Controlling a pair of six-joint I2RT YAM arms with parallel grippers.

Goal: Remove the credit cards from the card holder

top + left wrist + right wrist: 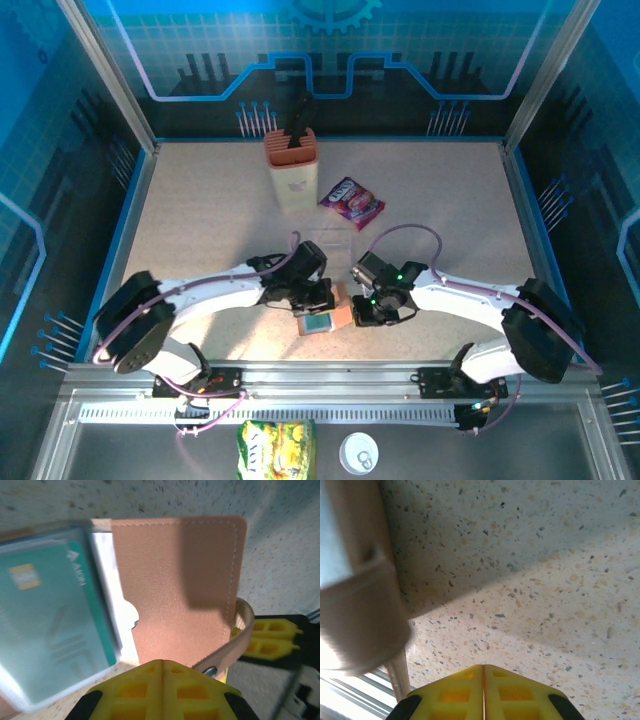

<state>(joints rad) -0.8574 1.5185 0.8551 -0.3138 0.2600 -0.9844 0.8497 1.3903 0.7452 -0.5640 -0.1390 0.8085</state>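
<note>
The card holder (322, 318) lies open near the table's front edge, between my two grippers. In the left wrist view its salmon flap (175, 590) fills the middle. A teal credit card (50, 625) sits in the clear sleeve at left, and the snap strap (240, 640) curls at right. My left gripper (162, 662) is shut, its tips moving in the air over the flap's near edge. My right gripper (483, 667) is shut with nothing between its fingers, just right of the holder's blurred edge (360, 605). Its yellow fingers (272, 630) show beyond the strap.
A beige container with an orange top (291, 170) stands at the back. A purple snack packet (351, 203) lies beside it, and a clear plastic box (332, 240) just behind the grippers. A yellow-green packet (275, 448) and a white lid (358, 452) lie below the front rail.
</note>
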